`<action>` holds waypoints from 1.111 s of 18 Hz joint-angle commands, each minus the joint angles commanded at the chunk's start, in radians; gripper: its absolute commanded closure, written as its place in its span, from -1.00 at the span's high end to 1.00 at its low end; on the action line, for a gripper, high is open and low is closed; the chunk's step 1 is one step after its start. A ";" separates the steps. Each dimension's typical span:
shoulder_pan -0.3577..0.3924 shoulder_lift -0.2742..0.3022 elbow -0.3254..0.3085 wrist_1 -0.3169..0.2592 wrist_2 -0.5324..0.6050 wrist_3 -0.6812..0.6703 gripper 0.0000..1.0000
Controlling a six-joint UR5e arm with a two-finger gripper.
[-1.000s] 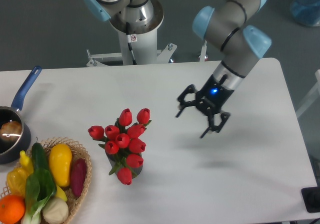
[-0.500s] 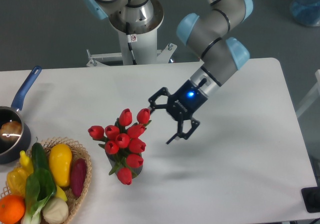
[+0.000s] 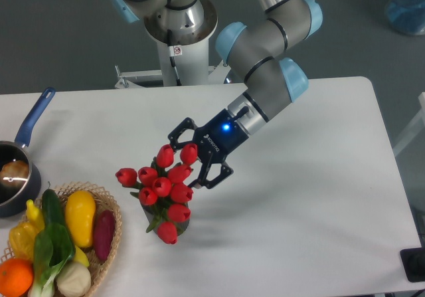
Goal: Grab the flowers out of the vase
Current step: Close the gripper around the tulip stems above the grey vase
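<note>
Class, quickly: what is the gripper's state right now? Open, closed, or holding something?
Gripper: open, jaws spread around the top of the flowers, holding nothing yet.

glossy plastic flowers [image 3: 161,184], woven wicker basket [image 3: 105,200], matt table [image 3: 319,210]

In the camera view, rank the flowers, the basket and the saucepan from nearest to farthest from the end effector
From the end effector, in the camera view:
1. Flowers: right at its fingers, just left and below.
2. Basket: further left, at the table's front-left corner, full of vegetables.
3. Saucepan: farthest, at the left edge, blue handle pointing up.
</note>
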 joint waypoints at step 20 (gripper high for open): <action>0.046 0.038 0.038 -0.003 -0.031 -0.015 -1.00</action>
